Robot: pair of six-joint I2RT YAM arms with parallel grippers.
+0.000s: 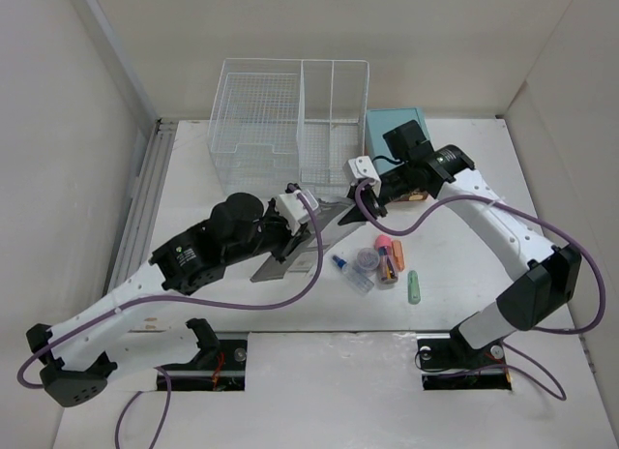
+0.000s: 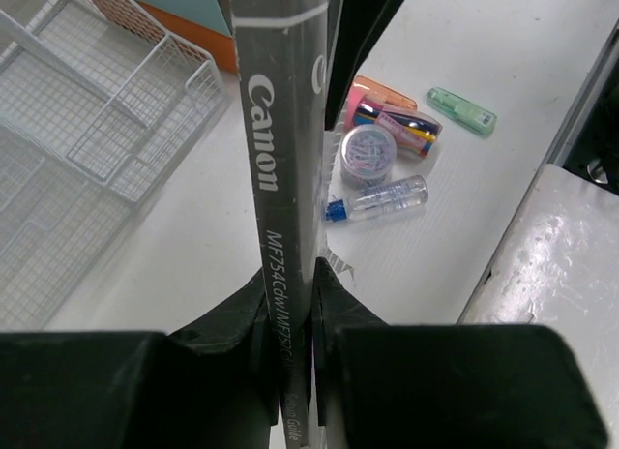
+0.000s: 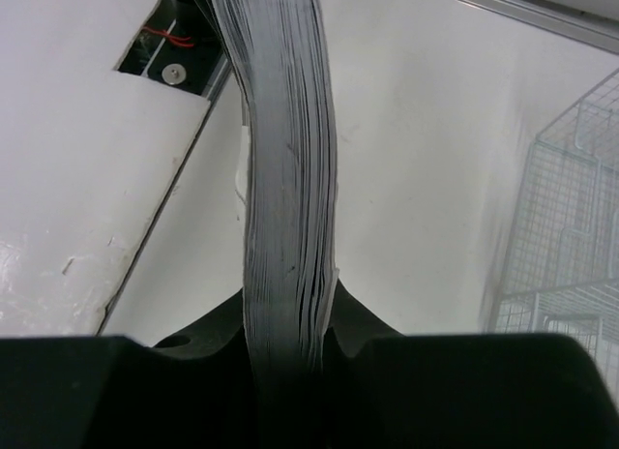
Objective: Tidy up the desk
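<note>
Clear jar [image 2: 368, 151] of clips, wire basket [image 1: 280, 110], both jaws gripping manual [image 2: 280, 130]

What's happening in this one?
The two arms hold one grey Canon booklet between them, in front of the wire basket. The jaws of the left arm are shut at its spine, those of the right arm on its page edges. Small stationery lies loose on the desk nearby.

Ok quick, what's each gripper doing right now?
Left gripper: closed on the Canon manual.
Right gripper: closed on the same manual.
</note>
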